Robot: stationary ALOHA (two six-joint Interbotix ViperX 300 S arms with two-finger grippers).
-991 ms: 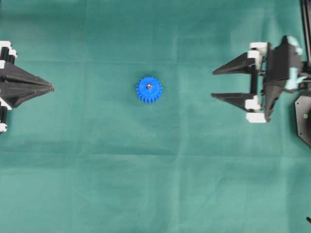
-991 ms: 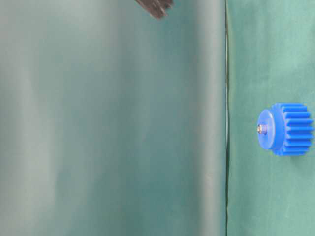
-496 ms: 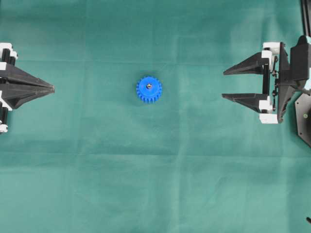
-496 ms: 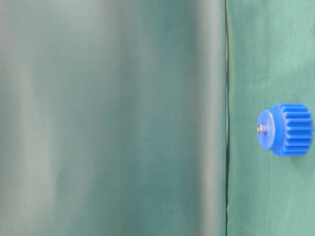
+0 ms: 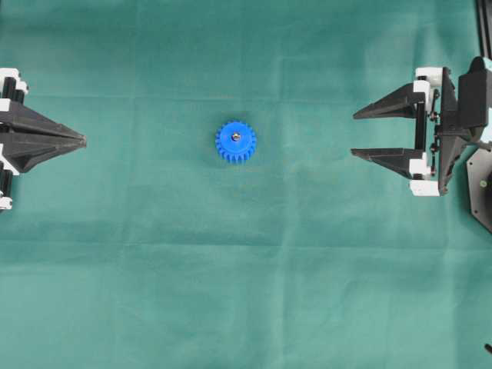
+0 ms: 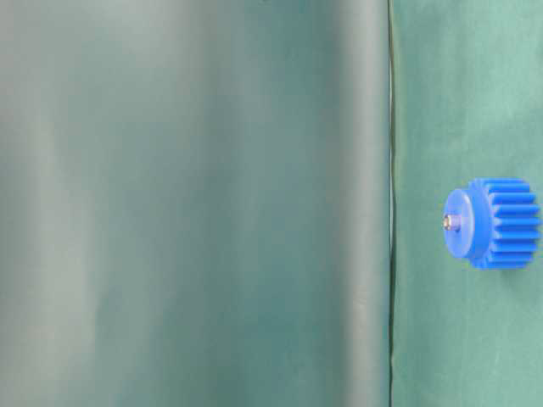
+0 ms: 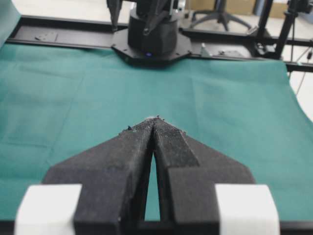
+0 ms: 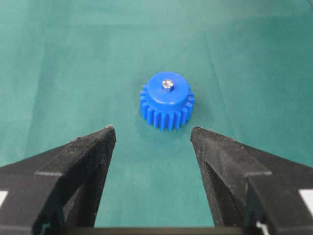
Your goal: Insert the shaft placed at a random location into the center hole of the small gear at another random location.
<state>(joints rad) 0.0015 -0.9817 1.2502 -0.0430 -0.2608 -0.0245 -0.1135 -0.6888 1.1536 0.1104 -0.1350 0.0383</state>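
Observation:
The small gear (image 5: 235, 142) (image 6: 494, 223) (image 8: 167, 101), bright blue with a raised hub, lies flat on the green cloth near the middle. The shaft (image 5: 236, 137) (image 6: 450, 222) (image 8: 167, 85) stands in its center hole, only its shiny round end showing above the hub, so the hole itself is hidden. My right gripper (image 5: 353, 134) (image 8: 152, 131) is open and empty at the right edge, well apart from the gear, which it faces. My left gripper (image 5: 82, 140) (image 7: 155, 119) is shut with nothing in it at the far left edge.
Creased green cloth (image 5: 246, 292) covers the table. The right arm's black base (image 7: 150, 34) sits on a black frame at the cloth's far end in the left wrist view. A cloth backdrop (image 6: 195, 203) fills the left of the table-level view.
My right gripper, still open, drew back to the right, away from the gear, then stopped. Its tip left the table-level view. Gear, shaft and left gripper stayed put.

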